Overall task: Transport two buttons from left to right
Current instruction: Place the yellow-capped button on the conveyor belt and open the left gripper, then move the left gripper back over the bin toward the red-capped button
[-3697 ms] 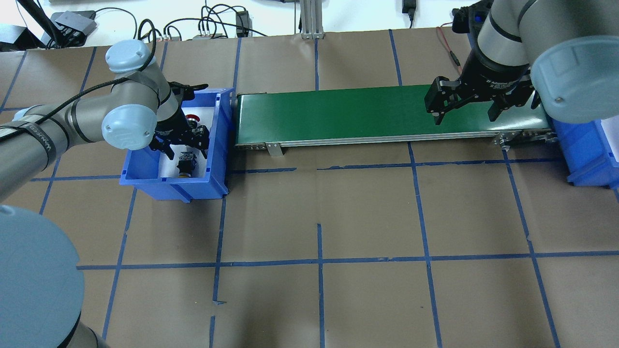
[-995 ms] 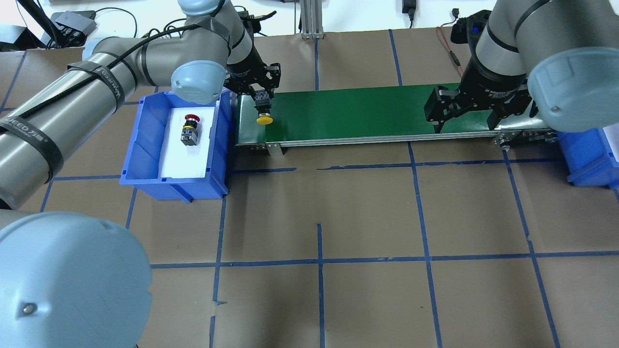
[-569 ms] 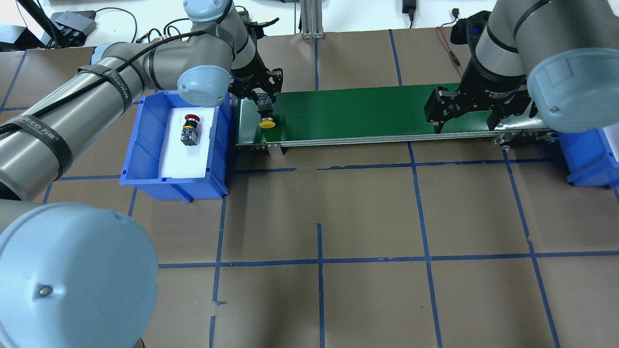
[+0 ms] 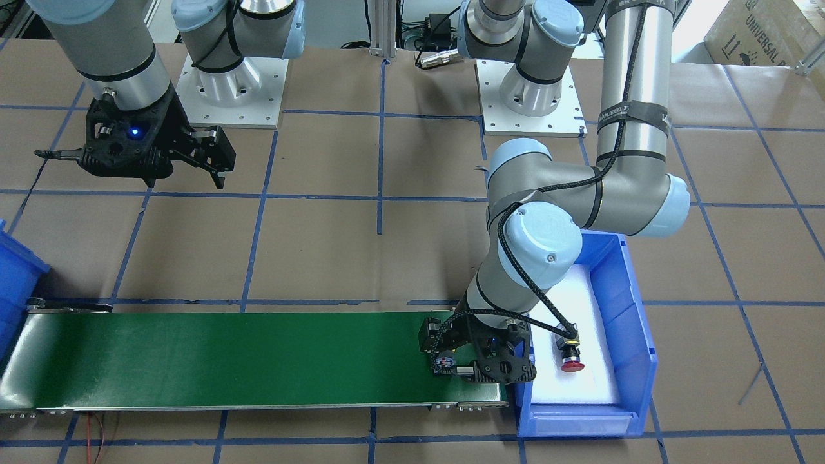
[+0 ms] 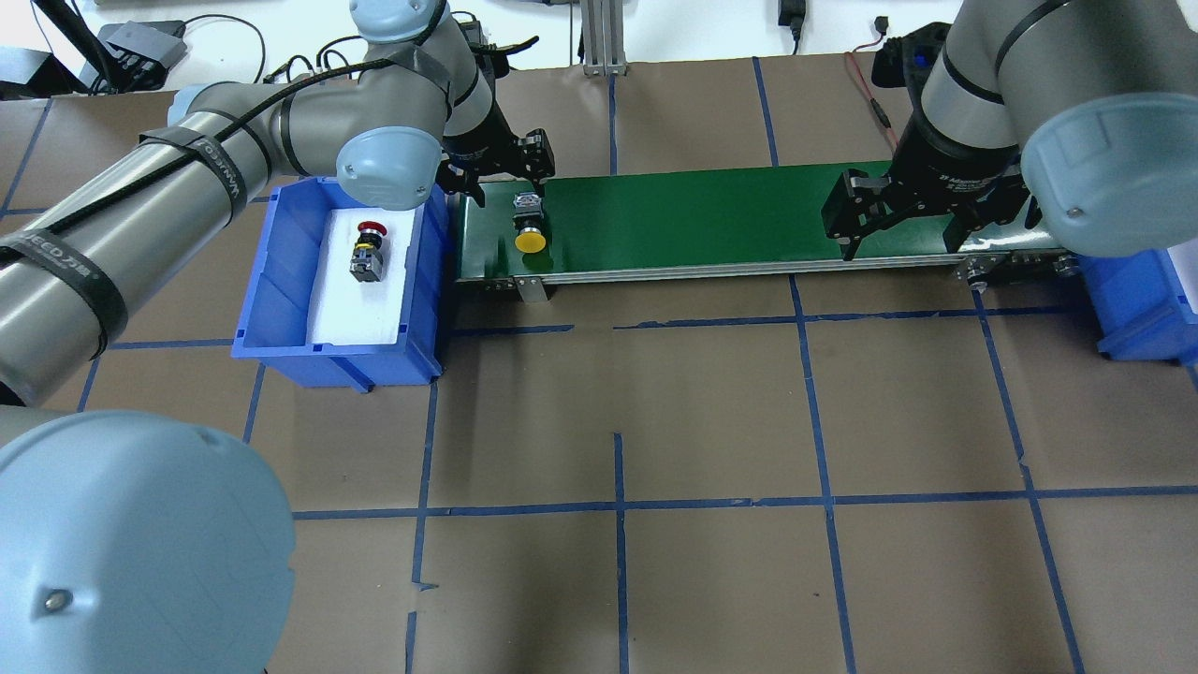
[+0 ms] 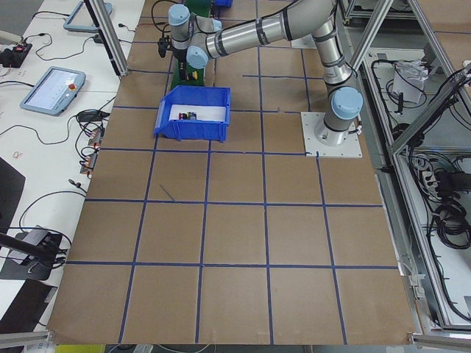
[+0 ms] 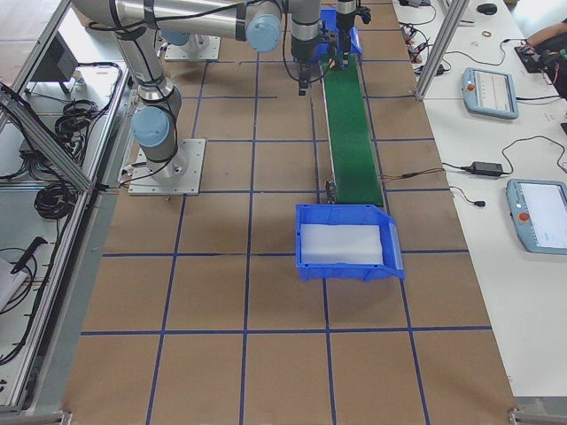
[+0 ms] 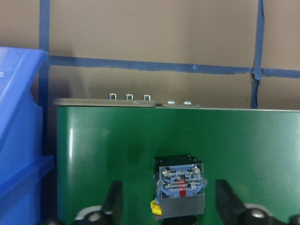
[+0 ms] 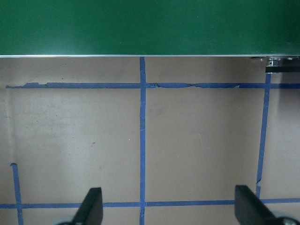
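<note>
- The table [image 5: 711,412], papered brown and taped in blue squares, carries the whole set-up, and nothing on its bare part has moved.
- The green conveyor belt [image 5: 693,220] runs between the two bins. A moment ago nothing lay loose on it; now it carries one button at its left end.
- The left blue bin [image 5: 267,281] sits against the belt's left end, and the right blue bin [image 5: 1132,300] sits at the far end, only partly in view.
- The left gripper [image 5: 505,180] pinched the yellow button over the belt a moment ago. Now its jaws are spread and it has drawn back a little — the wrist view shows a finger on each side of the button's block with a gap at both.
- The right gripper [image 5: 900,239] hangs where it was, over the bare table beside the belt, jaws spread wide and holding nothing.
- The yellow button [image 5: 530,232] lies on its side on the belt, cap toward the near edge, free of any grip.
- The red button [image 5: 366,253] lies where it was on the white liner in the left bin, untouched.
- As I judge it, the first hand-off to the belt is done — the yellow button has yet to reach the right bin, and the red one has not started.
</note>
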Robot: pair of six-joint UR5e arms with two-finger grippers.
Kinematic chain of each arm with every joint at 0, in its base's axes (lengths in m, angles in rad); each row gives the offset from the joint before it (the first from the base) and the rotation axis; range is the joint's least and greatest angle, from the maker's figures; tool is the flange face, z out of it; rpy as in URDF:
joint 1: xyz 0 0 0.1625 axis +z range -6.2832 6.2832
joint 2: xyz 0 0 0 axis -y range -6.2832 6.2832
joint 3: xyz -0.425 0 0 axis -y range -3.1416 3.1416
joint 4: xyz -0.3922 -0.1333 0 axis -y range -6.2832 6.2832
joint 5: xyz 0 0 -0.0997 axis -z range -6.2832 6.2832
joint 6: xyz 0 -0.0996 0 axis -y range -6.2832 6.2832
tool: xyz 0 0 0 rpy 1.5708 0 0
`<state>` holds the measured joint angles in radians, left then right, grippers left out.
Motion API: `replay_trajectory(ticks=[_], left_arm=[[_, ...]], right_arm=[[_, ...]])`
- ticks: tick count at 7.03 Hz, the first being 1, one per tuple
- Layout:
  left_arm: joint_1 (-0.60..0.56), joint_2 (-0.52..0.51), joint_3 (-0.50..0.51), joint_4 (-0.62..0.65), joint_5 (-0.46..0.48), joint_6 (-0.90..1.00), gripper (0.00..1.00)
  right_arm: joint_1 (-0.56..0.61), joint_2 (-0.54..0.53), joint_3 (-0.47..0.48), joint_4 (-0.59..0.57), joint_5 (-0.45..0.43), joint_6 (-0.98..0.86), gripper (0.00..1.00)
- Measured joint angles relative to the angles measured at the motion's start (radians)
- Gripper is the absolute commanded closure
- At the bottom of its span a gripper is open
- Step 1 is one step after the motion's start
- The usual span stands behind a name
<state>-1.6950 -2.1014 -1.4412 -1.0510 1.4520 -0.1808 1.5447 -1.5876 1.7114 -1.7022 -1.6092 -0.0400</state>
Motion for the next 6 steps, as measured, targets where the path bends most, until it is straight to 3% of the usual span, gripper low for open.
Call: replay_trajectory(ticks=[2,6], left_arm=[[0.001,0.096,-0.001,-0.119,0.008,0.008,0.01],[0.107,0.341,-0.005,-0.387,0.019,0.095,0.00]], right_arm=[[0.000,0.000,0.000,0.000,0.000,0.000,0.00],[-0.001,0.000,0.000,-0.002,0.000,0.000,0.00]])
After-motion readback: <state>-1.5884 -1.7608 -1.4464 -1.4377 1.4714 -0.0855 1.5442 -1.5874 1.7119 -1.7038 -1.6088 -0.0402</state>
